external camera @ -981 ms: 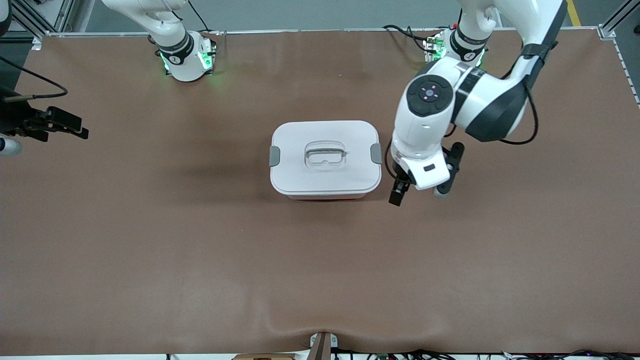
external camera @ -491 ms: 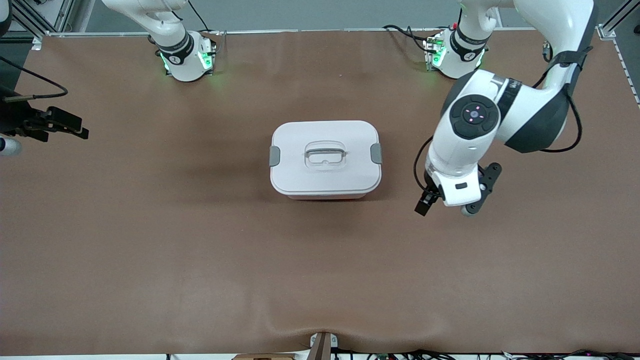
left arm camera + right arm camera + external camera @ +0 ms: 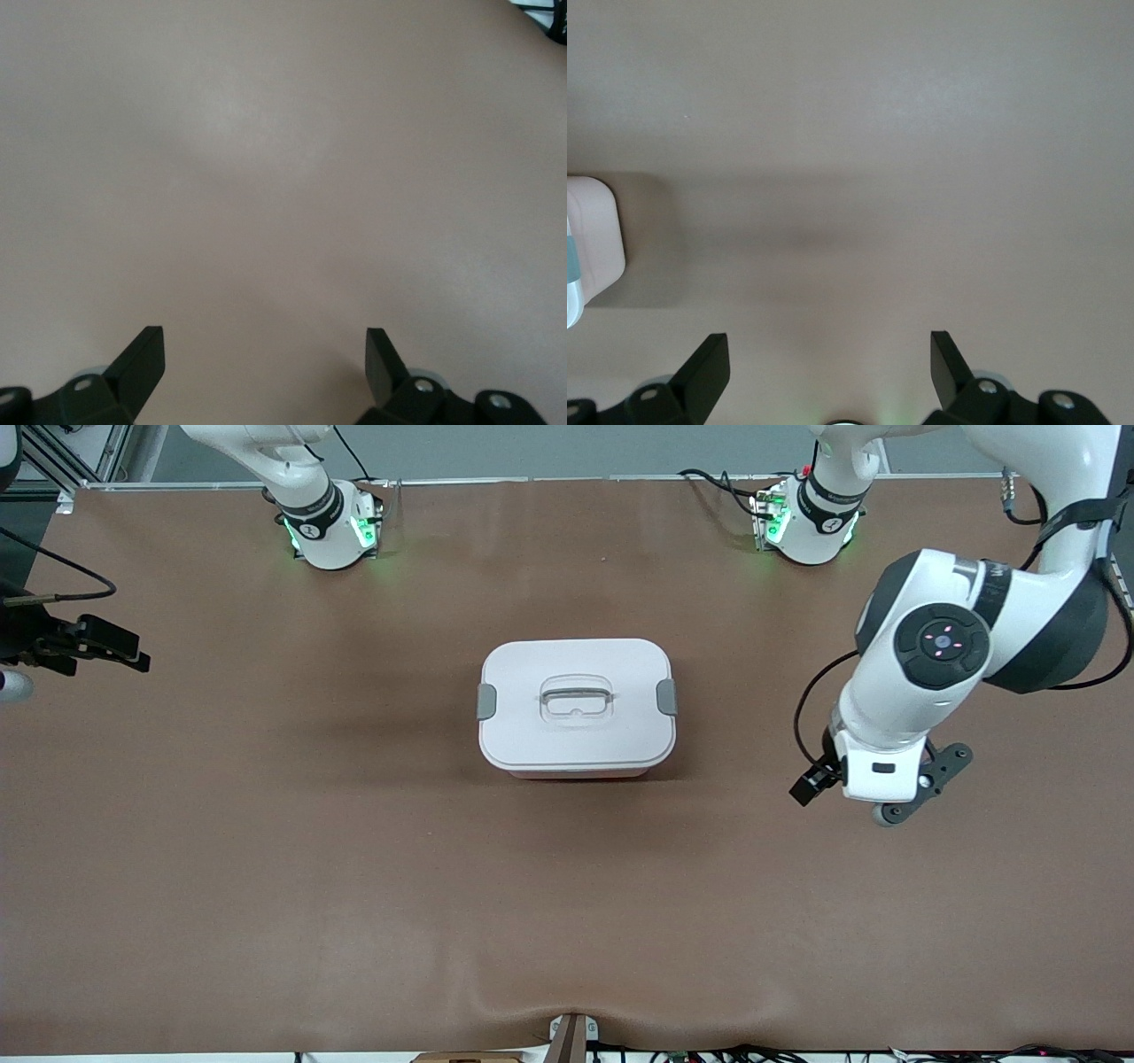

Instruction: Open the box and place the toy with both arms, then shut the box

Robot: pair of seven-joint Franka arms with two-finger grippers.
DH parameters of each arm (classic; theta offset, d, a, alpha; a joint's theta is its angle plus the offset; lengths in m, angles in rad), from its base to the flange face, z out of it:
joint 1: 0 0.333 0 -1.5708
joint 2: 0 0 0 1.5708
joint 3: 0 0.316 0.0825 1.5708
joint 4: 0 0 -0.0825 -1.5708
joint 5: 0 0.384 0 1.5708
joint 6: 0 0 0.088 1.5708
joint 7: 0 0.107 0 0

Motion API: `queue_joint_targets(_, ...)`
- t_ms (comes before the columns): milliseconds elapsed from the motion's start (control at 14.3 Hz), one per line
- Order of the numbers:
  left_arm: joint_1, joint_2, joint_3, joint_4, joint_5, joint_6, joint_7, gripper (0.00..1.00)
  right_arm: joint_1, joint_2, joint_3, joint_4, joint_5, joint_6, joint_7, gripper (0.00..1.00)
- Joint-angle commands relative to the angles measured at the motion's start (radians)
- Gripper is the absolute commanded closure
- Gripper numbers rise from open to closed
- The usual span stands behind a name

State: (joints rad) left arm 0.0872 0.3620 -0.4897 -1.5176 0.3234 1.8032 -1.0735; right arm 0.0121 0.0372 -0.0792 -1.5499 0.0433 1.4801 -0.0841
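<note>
Sitting near the middle of the brown surface (image 3: 266, 886), the box (image 3: 576, 707) is closed, its white lid (image 3: 576, 664) on and a grey clip (image 3: 486, 701) at each short end. The toy is not visible anywhere, so whether it is inside cannot be told.

The left gripper (image 3: 264, 363) hangs over bare surface toward the left arm's end, well apart from the box, jaws spread wide and empty. The right gripper (image 3: 829, 363) is over bare surface toward the right arm's end, also wide open and holding nothing; its wrist view catches only a corner of the box at the edge.

The box looks like thin, stiff plastic: probably light, smooth and a little slippery, likely to slide on the surface if pushed from one end only. The clips look like the places to work first, one arm at each end, and the clear recessed handle (image 3: 576, 698) in the lid's centre seems the best hold for lifting it. A plush toy would be soft and forgiving to pinch.
</note>
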Motion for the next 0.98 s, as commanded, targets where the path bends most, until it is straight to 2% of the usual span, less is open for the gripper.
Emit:
queue_joint_targets(0,0.014,-0.066,0.014,-0.007,-0.017,-0.042,0.09,0.0,-0.006,0.004,0.003,0.024,0.0,-0.014,-0.002,0.0)
queue_joint_targets(350,-0.012,-0.187,0.095,-0.004,-0.046,-0.143,0.283,0.0,-0.004,0.004,0.003,0.024,0.003,-0.018,-0.002,0.0)
queue_joint_targets(631,-0.075,-0.264,0.307,0.02,-0.222,-0.16,0.525,0.0,-0.004,0.004,0.004,0.027,-0.006,-0.018,-0.002,0.0)
queue_joint_targets(771,-0.075,-0.296,0.356,0.02,-0.244,-0.189,0.64,0.0,-0.008,0.006,0.003,0.04,0.001,-0.018,-0.002,0.0)
queue_joint_targets(911,-0.076,-0.325,0.384,0.02,-0.247,-0.293,0.687,0.0,-0.004,0.009,0.003,0.04,0.0,-0.009,-0.002,0.0)
